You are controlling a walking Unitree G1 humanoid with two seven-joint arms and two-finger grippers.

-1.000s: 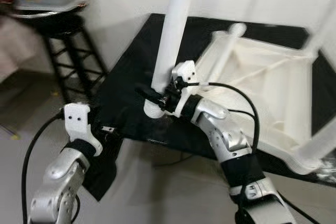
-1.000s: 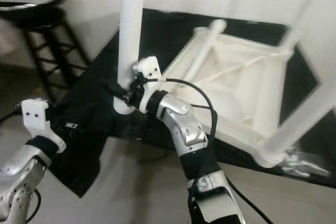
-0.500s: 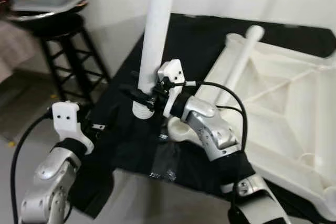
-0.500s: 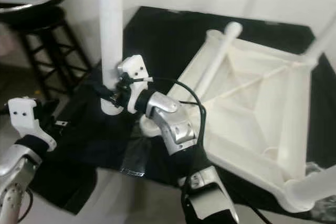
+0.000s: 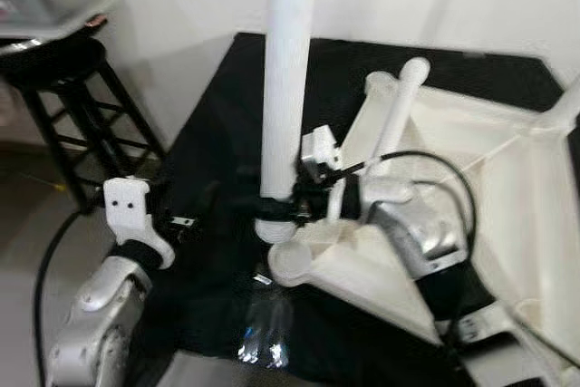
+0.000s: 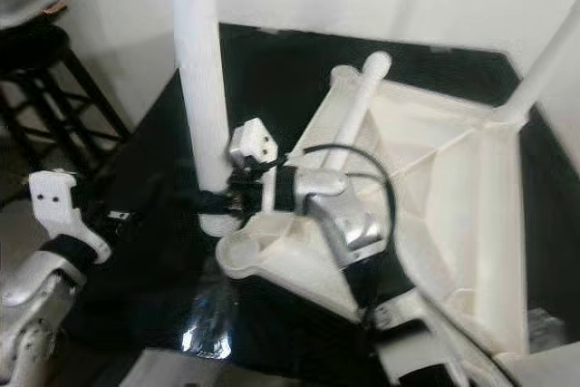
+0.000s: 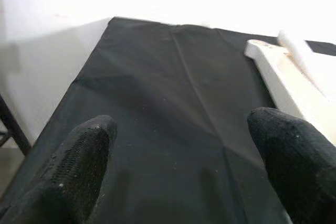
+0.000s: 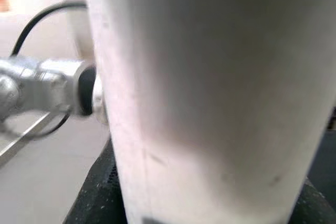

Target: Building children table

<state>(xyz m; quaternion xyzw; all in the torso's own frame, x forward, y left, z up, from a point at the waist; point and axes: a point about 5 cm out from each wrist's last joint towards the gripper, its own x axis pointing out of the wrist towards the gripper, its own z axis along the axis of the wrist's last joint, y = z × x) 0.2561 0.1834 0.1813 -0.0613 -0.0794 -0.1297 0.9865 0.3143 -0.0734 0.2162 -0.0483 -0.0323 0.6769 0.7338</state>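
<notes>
Currently the right gripper point(image 5: 276, 208) is clamped on the white leg point(image 5: 285, 88), held upright just above the corner socket point(image 5: 292, 260) of the upturned table point(image 5: 471, 178). Left gripper point(image 7: 178, 145), fingers point(image 7: 86, 145) apart, hovers over the black cloth point(image 5: 208, 160) beside the table, holding nothing.

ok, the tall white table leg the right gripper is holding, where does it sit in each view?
Left eye: tall white cylindrical table leg stands upright, centre-left, running off the top edge.
Right eye: same leg, left of centre, upright.
Left wrist: not in it.
Right wrist: leg close up, between the black fingers.
Shared landmark: the empty round socket at the upturned white tabletop's near corner, just below the leg's foot.
</notes>
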